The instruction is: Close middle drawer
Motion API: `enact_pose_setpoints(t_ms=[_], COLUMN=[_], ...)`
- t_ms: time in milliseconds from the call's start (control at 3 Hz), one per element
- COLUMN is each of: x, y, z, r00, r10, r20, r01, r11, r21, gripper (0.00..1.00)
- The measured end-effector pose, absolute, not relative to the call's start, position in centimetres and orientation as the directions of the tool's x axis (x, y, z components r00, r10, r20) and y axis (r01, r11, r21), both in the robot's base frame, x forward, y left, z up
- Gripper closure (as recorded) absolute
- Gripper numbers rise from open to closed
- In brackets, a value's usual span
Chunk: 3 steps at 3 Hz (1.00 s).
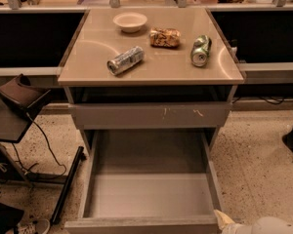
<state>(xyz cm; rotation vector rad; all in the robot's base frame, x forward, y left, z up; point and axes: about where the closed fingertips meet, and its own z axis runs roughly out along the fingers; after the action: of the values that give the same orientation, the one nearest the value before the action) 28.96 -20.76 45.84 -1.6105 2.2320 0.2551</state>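
Observation:
The middle drawer [149, 194] is pulled far out toward me. It is wide, deep, grey inside and empty, and its plain front edge [141, 224] lies along the bottom of the view. My gripper [223, 219] shows as a pale tip at the bottom right, right at the drawer's front right corner. A rounded pale part of my arm [273, 225] sits behind it. The drawer above has a grey front with pale scratches [151, 115] on its right half and stands slightly out.
On the cabinet top [88, 67] lie a white bowl [130, 21], a snack bag [164, 37], a silver can [125, 60] on its side and a green can [200, 50]. A black chair [19, 99], cables and a dark bar [66, 184] are on the left floor.

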Motion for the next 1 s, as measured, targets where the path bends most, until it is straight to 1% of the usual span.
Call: enact_pose_setpoints(t_ms=[333,667,1000], x=[27.3,25.1,21.2], y=[-23.2,-26.1,-27.9], z=[45.9,46.9,45.6], r00=[-0.343,-0.434,-0.452], r10=[-0.864,-0.852,-0.871], r20=[-0.368,-0.294,-0.192], r01=[-0.920,-0.874,-0.879], r11=[0.389,0.477,0.471], r21=[-0.056,-0.091,-0.069], gripper=[0.00,0.00,0.00])
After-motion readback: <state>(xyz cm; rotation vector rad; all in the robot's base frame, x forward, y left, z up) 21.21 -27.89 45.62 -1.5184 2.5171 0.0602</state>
